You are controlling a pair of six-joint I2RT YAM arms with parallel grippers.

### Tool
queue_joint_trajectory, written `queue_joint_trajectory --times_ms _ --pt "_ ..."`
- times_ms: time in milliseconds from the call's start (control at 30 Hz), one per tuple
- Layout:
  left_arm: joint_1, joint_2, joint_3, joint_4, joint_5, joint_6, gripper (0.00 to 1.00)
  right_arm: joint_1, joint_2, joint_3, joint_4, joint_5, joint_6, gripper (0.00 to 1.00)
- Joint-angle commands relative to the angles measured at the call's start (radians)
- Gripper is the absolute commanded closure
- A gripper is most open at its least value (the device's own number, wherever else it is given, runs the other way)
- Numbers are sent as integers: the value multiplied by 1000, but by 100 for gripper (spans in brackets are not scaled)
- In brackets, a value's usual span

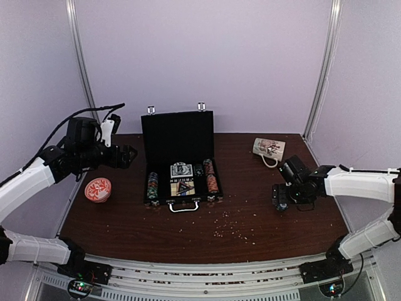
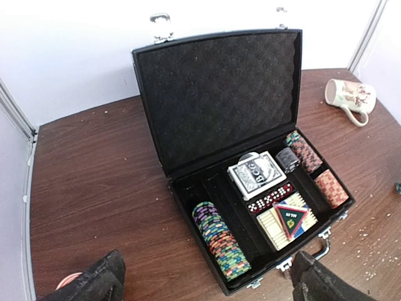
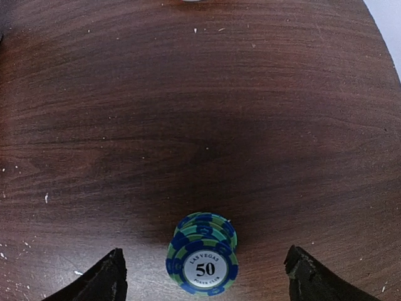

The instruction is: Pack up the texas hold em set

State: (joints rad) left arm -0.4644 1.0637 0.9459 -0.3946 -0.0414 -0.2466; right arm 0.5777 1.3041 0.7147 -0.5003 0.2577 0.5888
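The short green-and-blue striped poker-chip stack (image 3: 202, 263) lies on the desk (image 3: 188, 125) between the fingers of the right tool (image 3: 205, 266). Its top chip has a white round centre label reading "LAS VEGAS", a large "50", then "POKER CLUB". Ahead of the left tool (image 2: 208, 266), the black-and-white patterned boxed card deck (image 2: 255, 174) bears lettering that looks like "BCG".

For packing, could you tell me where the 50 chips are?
In the right wrist view, the 50-chip stack sits on the table between the right gripper's open jaws.

My left wrist view's lower-left edge cuts off the dish (image 2: 70, 280); the chip stack (image 3: 202, 260) hides its own lower chips.
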Motion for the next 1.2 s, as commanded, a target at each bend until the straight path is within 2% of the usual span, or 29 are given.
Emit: queue_joint_trajectory --times_ms 0,433,733,1167 --pt "2 -3 -28 65 -1 52 5 -3 70 52 -26 -47 20 14" --pt "2 -39 -51 66 24 46 5 -10 216 83 -60 -29 5 22" --pt "2 -35 -50 65 31 42 5 -53 222 48 -19 -101 -9 30" --pt "2 -37 -50 65 32 41 6 -65 270 47 -26 -109 -39 42"
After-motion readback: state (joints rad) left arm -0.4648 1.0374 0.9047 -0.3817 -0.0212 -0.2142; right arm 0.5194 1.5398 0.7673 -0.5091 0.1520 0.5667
